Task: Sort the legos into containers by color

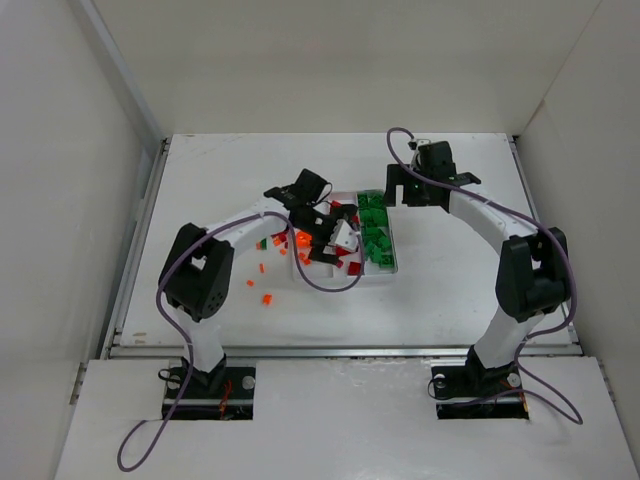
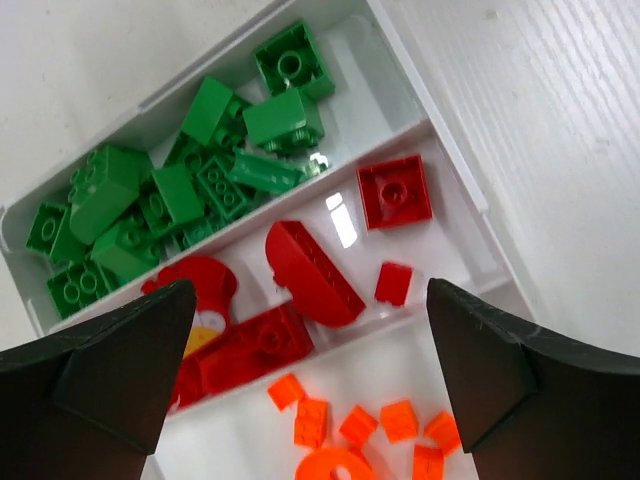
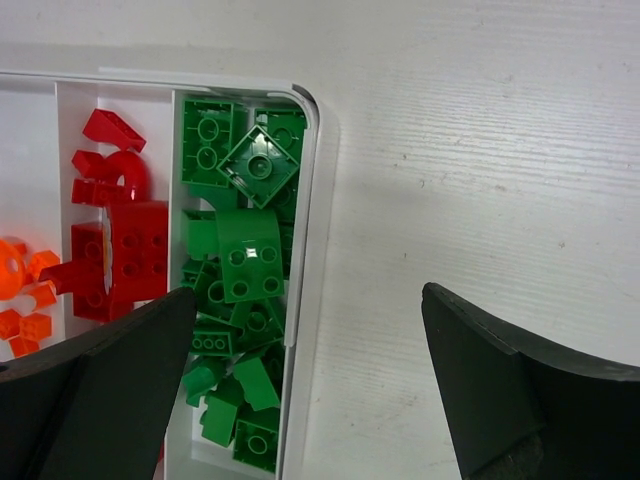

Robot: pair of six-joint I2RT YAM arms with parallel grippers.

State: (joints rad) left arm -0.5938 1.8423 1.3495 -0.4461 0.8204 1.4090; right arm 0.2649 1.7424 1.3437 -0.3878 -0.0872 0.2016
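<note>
In the top view, your left gripper [image 1: 322, 238] hung over the white shallow plastic tray [image 1: 395, 270] with its three long compartments. Your right gripper [image 1: 418, 188] hovered near the tray's far right corner. Several tiny bright orange plastic bricks [image 1: 266, 298] lay loose on the white table [image 1: 450, 280], left of the tray and apart from each other.

In the left wrist view, the left gripper [image 2: 310, 290] stood spread wide and pinched nothing. Below it, the green bricks [image 2: 200, 190], the dark red bricks [image 2: 310, 270] and the sorted orange pieces [image 2: 360, 425] each filled their own compartment.

In the right wrist view, the right gripper [image 3: 308, 292] was likewise spread and empty, straddling the tray's rim [image 3: 312, 180] beside the green compartment.

The loose orange, red and green bricks looked like your remaining work. To do it well, lift clear of the tray and pick one isolated brick. Come straight down with a finger on each flat side, then release low over the compartment of its color, so nothing bounces across the thin wall.
</note>
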